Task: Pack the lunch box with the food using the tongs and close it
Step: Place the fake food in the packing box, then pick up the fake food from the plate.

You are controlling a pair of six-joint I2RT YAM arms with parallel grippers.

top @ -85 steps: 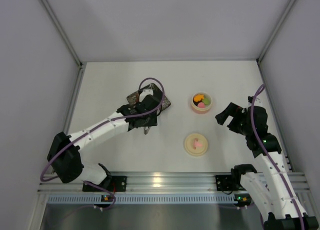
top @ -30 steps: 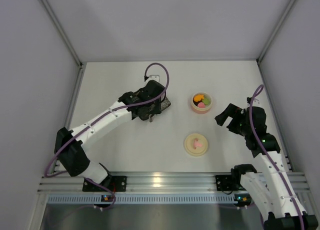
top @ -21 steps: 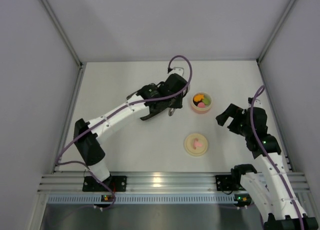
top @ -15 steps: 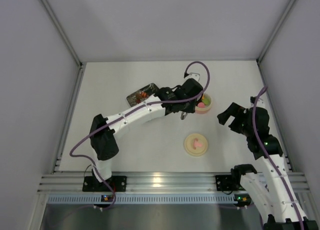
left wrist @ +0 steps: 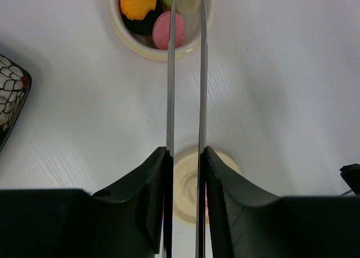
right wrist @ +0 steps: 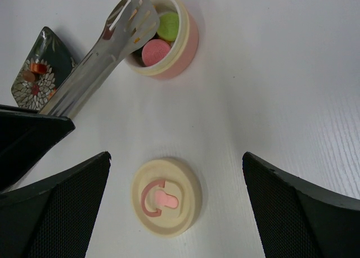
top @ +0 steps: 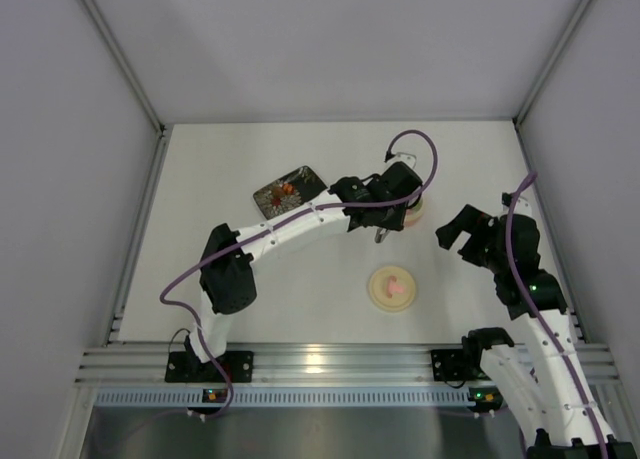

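— gripping what?
— left gripper (left wrist: 185, 157) pinching the tongs (left wrist: 170, 72); tips poised over the lunch box (left wrist: 117, 28), food (left wrist: 136, 0) inside.
— step?
— likely dropping a piece; next, ease the squeeze there. right gripper (top: 455, 237) spread wide, near the lid (right wrist: 167, 199).

left arm (top: 290, 224): white link shells, black joints, purple cable (top: 432, 174) looping loose. right arm (top: 545, 324): same white-black build, purple cable, green LED (top: 533, 289). left gripper (left wrist: 185, 151): matte black fingers (left wrist: 152, 202). black bases (top: 487, 347) bolted on aluminium rail (top: 330, 364); small orange-green lights (top: 212, 394) just below rail.
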